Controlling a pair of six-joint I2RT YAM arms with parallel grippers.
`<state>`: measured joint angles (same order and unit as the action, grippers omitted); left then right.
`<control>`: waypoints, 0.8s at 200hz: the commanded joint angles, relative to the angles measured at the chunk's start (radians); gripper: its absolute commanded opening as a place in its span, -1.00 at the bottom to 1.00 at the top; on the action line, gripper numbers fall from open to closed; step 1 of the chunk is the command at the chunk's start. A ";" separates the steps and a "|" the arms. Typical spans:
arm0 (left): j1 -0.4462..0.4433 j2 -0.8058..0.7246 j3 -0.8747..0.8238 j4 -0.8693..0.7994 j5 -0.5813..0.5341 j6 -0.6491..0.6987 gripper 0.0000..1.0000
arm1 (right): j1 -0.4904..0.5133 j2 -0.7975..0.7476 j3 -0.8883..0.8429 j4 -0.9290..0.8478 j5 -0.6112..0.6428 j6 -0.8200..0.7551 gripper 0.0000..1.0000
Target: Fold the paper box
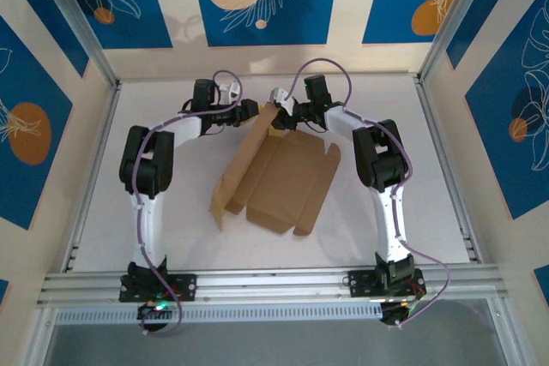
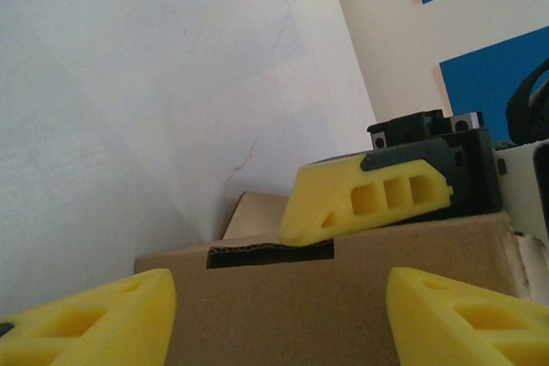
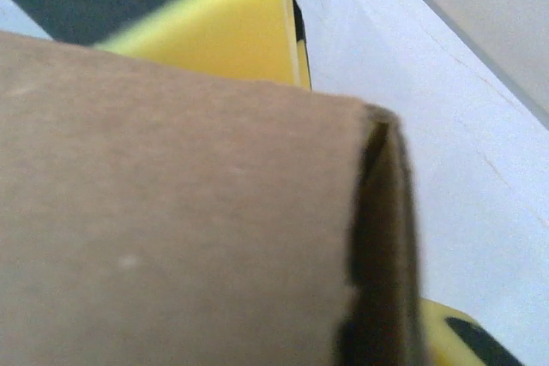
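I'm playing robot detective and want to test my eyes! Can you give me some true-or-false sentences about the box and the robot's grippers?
1. The paper box is brown cardboard. True.
2. The box is all folded shut. False: it lies open on the white table, with flaps spread out and one side standing up.
3. Both grippers are at the box's far end. True: the left gripper and the right gripper meet there.
4. The left gripper is squeezed shut. False: its yellow fingers stand wide apart.
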<state>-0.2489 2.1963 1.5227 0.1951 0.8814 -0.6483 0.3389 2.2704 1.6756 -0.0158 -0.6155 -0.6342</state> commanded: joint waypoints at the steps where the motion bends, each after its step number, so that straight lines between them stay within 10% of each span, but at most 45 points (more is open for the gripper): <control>1: -0.003 0.016 0.012 0.094 0.046 -0.073 0.28 | 0.000 0.026 0.024 -0.047 -0.024 -0.015 -0.60; 78: 0.000 -0.003 -0.035 0.124 0.007 -0.081 0.23 | 0.008 0.000 -0.024 -0.060 0.080 -0.031 -0.38; 160: -0.010 0.036 -0.106 0.431 0.044 -0.342 0.19 | 0.041 0.030 0.019 -0.044 0.269 0.071 -0.96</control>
<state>-0.2485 2.2086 1.4467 0.4477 0.8856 -0.8604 0.3561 2.2723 1.6737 -0.0257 -0.4831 -0.6182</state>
